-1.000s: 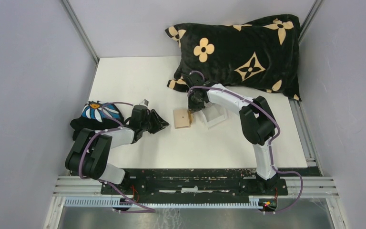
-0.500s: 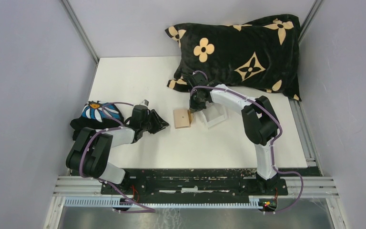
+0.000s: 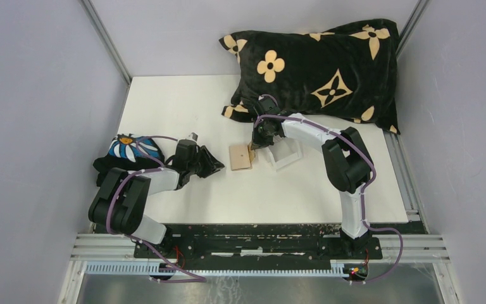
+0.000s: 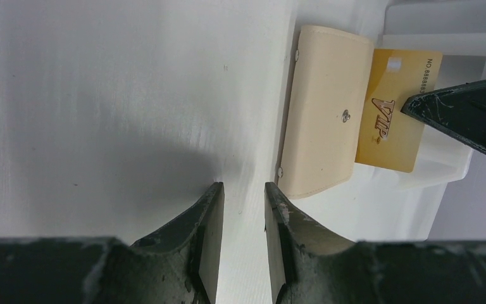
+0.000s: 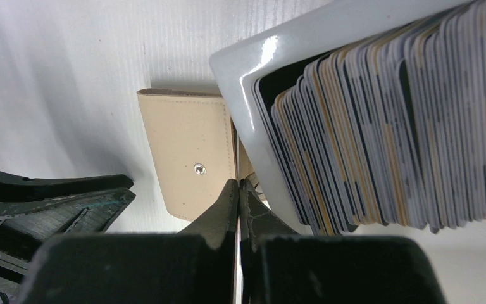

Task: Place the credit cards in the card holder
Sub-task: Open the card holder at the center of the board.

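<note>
A: One gold card (image 4: 392,120) meets the card holder (image 4: 323,142), which lies flat near the middle of the table (image 3: 183,107). The card's long edge is hidden behind the holder's edge; if it sits inside a pocket, I cannot tell.

B: Who holds it?

A: The right gripper (image 5: 239,190), jaws pressed together on the card's outer end. The left gripper (image 4: 243,209) hovers beside the holder, jaws a little apart, nothing between them.

B: How much is left?

A: Almost everything, I think (the clear box (image 5: 259,54) is full of credit cards (image 5: 386,126)).

B: Room to move?

A: Tight on the right, where the box stands just beside the holder. Open table shows on the near side; the pillow (image 3: 316,63) lies behind the box.
</note>
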